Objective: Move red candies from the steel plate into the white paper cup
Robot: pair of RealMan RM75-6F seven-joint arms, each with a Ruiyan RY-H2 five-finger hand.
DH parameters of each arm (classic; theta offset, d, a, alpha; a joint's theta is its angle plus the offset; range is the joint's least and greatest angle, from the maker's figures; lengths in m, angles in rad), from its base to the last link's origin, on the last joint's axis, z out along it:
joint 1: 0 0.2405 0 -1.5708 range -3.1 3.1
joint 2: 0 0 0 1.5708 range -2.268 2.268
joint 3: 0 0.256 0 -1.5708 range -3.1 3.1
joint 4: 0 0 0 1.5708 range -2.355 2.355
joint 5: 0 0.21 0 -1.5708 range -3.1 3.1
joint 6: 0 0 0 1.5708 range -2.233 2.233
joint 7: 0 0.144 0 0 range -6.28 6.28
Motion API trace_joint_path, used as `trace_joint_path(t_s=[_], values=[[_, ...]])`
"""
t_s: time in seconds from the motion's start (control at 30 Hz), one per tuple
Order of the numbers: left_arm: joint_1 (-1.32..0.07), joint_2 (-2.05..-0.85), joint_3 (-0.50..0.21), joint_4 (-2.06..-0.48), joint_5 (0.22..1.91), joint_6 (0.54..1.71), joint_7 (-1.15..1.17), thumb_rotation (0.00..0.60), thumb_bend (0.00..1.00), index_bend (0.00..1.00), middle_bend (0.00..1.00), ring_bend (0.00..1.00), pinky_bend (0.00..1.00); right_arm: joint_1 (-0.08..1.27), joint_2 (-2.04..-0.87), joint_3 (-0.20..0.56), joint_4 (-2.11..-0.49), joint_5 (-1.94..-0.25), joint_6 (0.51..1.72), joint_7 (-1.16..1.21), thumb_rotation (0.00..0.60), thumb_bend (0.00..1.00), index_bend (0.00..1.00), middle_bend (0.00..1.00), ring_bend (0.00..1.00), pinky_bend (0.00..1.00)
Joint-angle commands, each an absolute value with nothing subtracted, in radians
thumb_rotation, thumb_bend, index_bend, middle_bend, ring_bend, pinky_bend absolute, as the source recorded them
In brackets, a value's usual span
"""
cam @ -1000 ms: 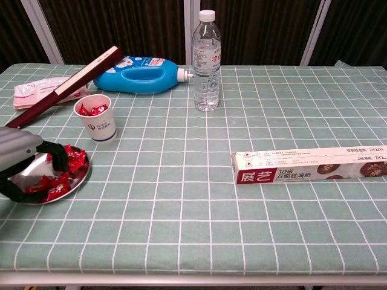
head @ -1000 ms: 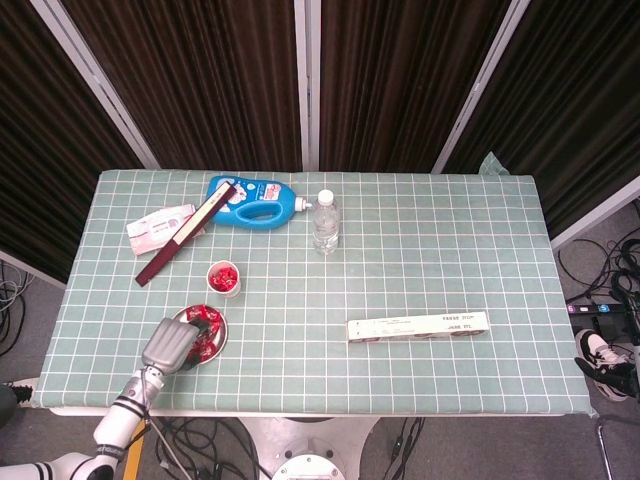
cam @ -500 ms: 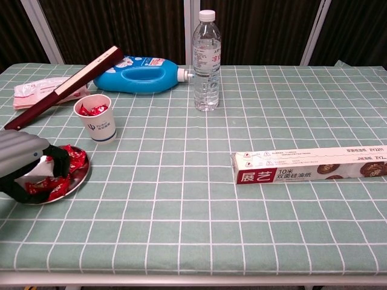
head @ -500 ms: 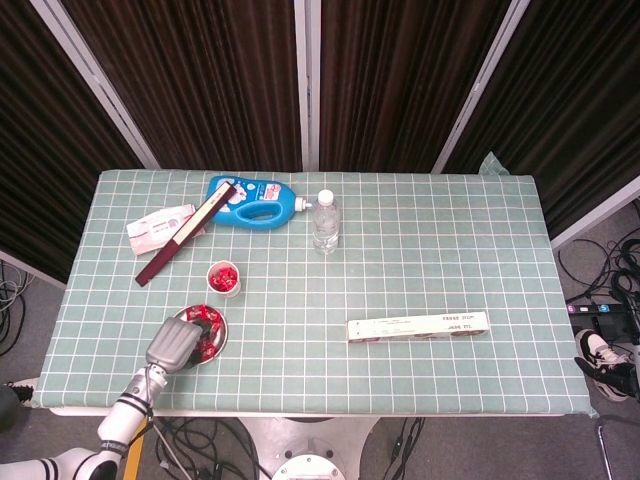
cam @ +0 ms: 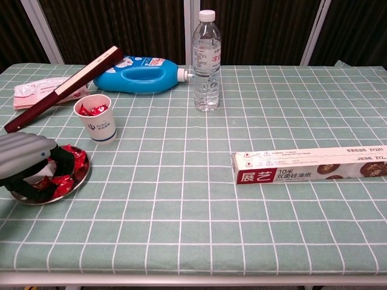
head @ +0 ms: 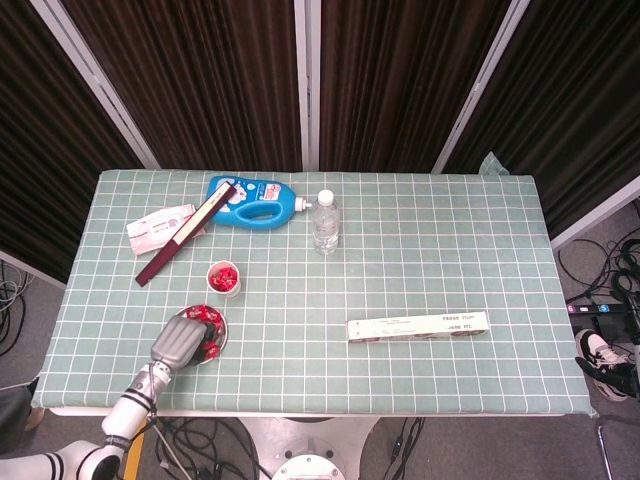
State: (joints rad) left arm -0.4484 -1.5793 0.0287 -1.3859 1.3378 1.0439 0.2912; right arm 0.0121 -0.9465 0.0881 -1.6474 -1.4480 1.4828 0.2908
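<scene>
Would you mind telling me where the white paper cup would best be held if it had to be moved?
Probably around its side wall, just below the rim. The white paper cup stands upright and open, with candies inside, so a top grasp is blocked. Approach from the right or front; the steel plate and left hand crowd its near-left.

The plate sits near the front left edge of the bench, with candies on it. The left hand is over the plate. The paper cup stands just behind the plate, with candies in it. Behind the cup lie a long flat box, a packet and a jug on its side. A bottle stands right of the jug. A long carton lies far to the right.
</scene>
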Motion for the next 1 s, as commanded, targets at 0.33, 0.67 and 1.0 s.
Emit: trace_joint_path(t_s=[0.33,0.67,1.0], values=[[-0.454,-1.521,-0.040,-1.413,1.327,1.058,0.149,0.600,0.51,0.65,0.73,0.90,1.00,0.012,-0.945,0.089,-1.650,-1.450,1.487,0.290,0.600,0.03,0.00,0.14,0.00,0.37],[-0.547,-1.452,-0.187,-1.458,1.297,1.057,0.156,0.600,0.50,0.64,0.72,0.90,1.00,0.010,-0.945,0.088,-1.647,-1.451,1.489,0.293,0.600,0.03,0.00,0.14,0.00,0.37],[-0.659,-1.513,-0.215,-1.386,1.201,0.956,0.319,0.600,0.49,0.57,0.62,0.90,1.00,0.004,-0.944,0.088,-1.642,-1.439,1.490,0.298,0.600,0.03,0.00,0.14,0.00,0.37]])
